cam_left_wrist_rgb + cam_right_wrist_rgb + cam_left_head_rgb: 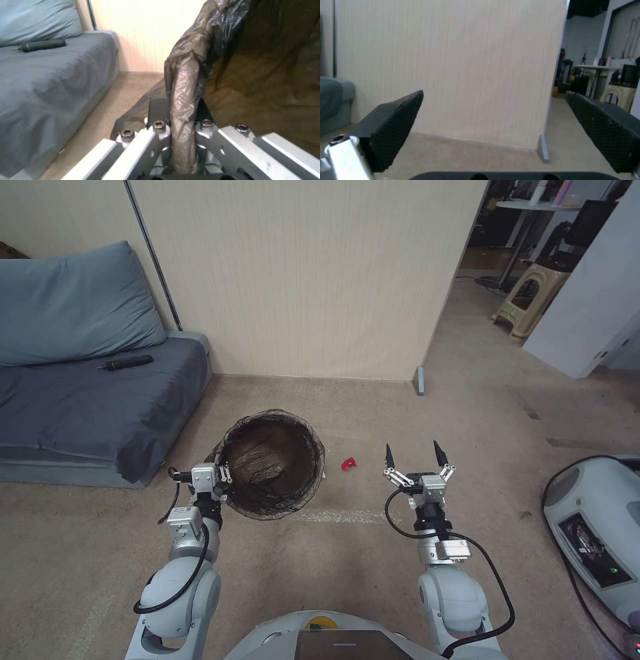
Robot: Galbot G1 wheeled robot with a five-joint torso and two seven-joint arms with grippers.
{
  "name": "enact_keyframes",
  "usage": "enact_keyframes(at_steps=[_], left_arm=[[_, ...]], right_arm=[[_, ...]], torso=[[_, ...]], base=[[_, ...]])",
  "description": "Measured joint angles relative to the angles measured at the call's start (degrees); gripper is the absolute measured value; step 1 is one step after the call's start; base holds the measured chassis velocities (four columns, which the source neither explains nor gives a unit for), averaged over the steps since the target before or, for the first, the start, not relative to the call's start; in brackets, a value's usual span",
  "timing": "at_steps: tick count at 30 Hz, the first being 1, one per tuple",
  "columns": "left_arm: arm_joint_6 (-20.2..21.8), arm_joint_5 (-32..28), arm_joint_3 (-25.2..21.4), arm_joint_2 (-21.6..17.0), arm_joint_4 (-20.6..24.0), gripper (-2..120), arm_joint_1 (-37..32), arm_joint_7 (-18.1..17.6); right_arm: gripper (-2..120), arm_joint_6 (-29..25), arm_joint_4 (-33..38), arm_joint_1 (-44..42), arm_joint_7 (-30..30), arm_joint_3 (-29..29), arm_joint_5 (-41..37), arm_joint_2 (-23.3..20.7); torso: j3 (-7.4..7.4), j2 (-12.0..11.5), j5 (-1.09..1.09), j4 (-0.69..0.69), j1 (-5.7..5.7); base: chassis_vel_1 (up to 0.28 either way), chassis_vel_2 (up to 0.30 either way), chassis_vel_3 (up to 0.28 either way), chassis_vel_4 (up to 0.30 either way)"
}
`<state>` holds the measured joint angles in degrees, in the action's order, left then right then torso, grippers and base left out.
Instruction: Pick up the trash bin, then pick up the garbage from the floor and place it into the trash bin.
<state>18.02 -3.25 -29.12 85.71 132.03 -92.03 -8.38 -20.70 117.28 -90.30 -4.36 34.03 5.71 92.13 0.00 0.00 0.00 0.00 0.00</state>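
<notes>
Carpeted floor (pixel 347 573) beside a grey sofa (pixel 93 407): the left claw (pixel 223 481) pinches only the bagged rim of the lifted bin (pixel 270 463), which could slip or tilt, while the right claw (pixel 415 457), spread wide, hovers near a red scrap (pixel 348 464).

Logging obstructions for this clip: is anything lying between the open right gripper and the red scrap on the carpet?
Nothing visible. The right gripper hangs open above bare floor, and the red scrap lies alone just to its left. The trash bin, held at its rim by the left gripper, sits to the left of the scrap.
</notes>
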Motion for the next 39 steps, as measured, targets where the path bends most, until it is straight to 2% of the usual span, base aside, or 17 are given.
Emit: enact_keyframes(at_steps=[20, 35, 39], left_arm=[[-0.06, -0.03, -0.28, 0.00, -0.06, 0, 0.11, 0.01], [-0.07, -0.16, -1.02, -0.03, 0.44, 0, 0.30, 0.07], [-0.15, -0.78, -2.12, -0.34, 1.09, 0, 0.80, 0.20]], right_arm=[[100, -1.26, -0.40, 0.01, -0.61, -0.11, 0.86, 0.00], [100, -3.36, -1.87, 1.63, -0.33, -0.42, 3.60, -0.01], [100, -2.51, -3.13, 3.46, 0.36, -1.07, 3.60, -1.97]], torso=[[0.00, 0.00, 0.00, 0.00, 0.00], [0.00, 0.00, 0.00, 0.00, 0.00], [-0.01, 0.00, 0.01, 0.00, 0.00]], base=[[-0.069, 0.073, 0.066, -0.067], [-0.002, 0.002, 0.004, -0.003], [0.000, 0.000, 0.000, 0.000]])
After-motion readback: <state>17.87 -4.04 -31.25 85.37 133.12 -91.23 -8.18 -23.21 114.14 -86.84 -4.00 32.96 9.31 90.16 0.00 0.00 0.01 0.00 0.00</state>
